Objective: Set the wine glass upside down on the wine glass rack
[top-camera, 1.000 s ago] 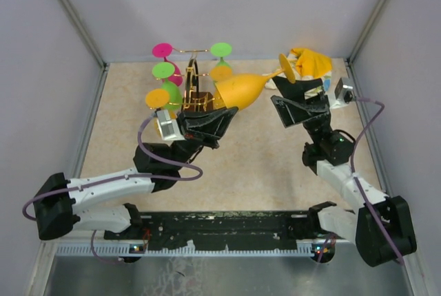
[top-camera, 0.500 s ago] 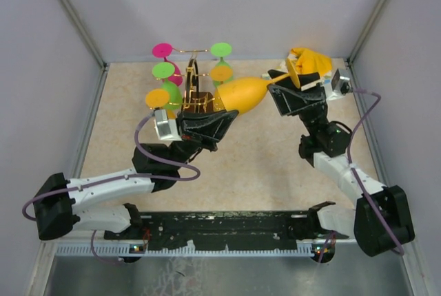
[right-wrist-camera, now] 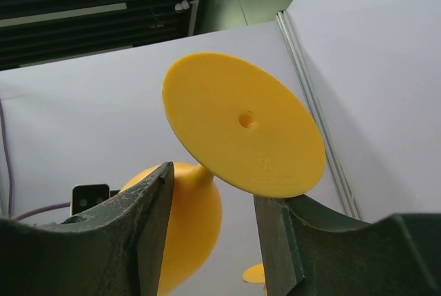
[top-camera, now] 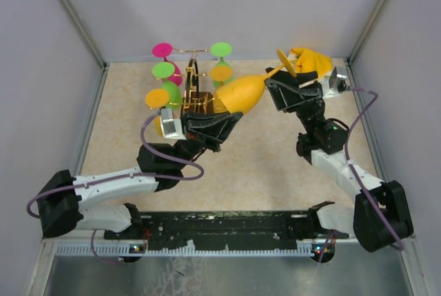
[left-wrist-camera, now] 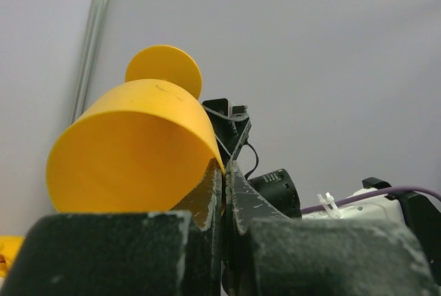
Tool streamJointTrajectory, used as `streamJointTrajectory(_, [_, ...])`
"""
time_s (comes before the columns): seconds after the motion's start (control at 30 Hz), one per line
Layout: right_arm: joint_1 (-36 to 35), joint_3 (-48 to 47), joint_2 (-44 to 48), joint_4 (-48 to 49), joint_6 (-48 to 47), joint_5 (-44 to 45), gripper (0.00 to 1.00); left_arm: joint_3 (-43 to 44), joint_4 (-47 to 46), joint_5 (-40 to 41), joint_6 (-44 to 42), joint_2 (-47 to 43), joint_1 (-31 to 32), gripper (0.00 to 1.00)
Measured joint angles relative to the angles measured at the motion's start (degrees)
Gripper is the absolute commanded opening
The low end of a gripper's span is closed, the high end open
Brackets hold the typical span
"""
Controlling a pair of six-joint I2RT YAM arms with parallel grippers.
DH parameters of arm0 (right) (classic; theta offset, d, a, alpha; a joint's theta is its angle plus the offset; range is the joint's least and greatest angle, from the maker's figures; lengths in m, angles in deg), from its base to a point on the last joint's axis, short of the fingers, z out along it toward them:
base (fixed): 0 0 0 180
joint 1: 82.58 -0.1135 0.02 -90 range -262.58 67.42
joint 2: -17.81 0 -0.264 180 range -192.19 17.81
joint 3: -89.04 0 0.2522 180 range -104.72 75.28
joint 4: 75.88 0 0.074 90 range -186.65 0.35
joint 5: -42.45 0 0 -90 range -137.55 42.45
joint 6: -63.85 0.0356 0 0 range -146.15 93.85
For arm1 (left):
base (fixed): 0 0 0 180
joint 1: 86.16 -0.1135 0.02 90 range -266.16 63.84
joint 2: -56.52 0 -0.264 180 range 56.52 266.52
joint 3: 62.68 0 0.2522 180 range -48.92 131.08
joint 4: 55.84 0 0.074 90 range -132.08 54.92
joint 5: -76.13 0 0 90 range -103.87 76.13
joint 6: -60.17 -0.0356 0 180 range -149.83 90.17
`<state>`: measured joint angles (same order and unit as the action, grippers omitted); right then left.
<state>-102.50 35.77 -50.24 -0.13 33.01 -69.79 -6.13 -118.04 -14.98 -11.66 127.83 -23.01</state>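
Note:
A yellow wine glass (top-camera: 241, 94) lies tilted in the air, bowl to the left and round foot (top-camera: 286, 63) to the upper right. My left gripper (top-camera: 231, 115) is shut on the rim of its bowl; in the left wrist view the bowl (left-wrist-camera: 131, 148) sits just above the closed jaws (left-wrist-camera: 225, 172). My right gripper (top-camera: 277, 84) is open, its fingers on either side of the stem below the foot (right-wrist-camera: 241, 124). The right finger (right-wrist-camera: 293, 241) is at the foot's edge. The gold wire wine glass rack (top-camera: 196, 76) stands behind the left gripper on its dark wooden base.
Several glasses hang upside down on the rack: pink (top-camera: 162, 50), green (top-camera: 220, 49), green (top-camera: 163, 70), orange (top-camera: 221, 73), orange (top-camera: 157, 98). A yellow crumpled item (top-camera: 313, 62) lies at the back right corner. Grey walls enclose the table.
My right gripper has moved up and left, from beside the foot to around the stem. The glass has tilted, its foot rising. The left arm has shifted only slightly.

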Motion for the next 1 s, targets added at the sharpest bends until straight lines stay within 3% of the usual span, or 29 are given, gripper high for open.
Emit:
streamJointTrajectory(0.17, [-0.3,-0.1,0.0,0.0,-0.5,0.2,0.5,-0.6,-1.0,0.0,0.9,0.3,0.0,0.0])
streamJointTrajectory(0.33, [-0.7,-1.2,-0.6,0.0,-0.7,0.1,0.41,-0.6,-1.9,0.1,1.6,1.1,-0.1,0.0])
streamJointTrajectory(0.53, [-1.0,-2.0,-0.8,0.0,-0.5,0.7,0.19,-0.7,-2.3,0.0,2.6,2.6,-0.1,0.0])
streamJointTrajectory(0.63, [-1.0,-2.6,-0.7,0.0,0.4,1.6,0.09,-1.1,-2.2,0.0,2.5,2.7,-0.3,0.06])
streamJointTrajectory(0.73, [-1.1,-3.0,-0.6,0.0,1.2,1.8,0.02,-1.6,-1.2,0.2,2.1,2.6,-0.6,0.24])
streamJointTrajectory(0.9, [-1.1,-3.0,-0.5,0.0,-0.8,1.7,0.0,-1.6,1.8,-0.4,1.2,2.2,-0.5,0.7])
streamJointTrajectory(1.0, [-1.1,-3.0,-0.3,-0.5,-4.4,1.4,0.0,-1.6,4.0,-1.3,0.9,1.2,-0.2,0.85])
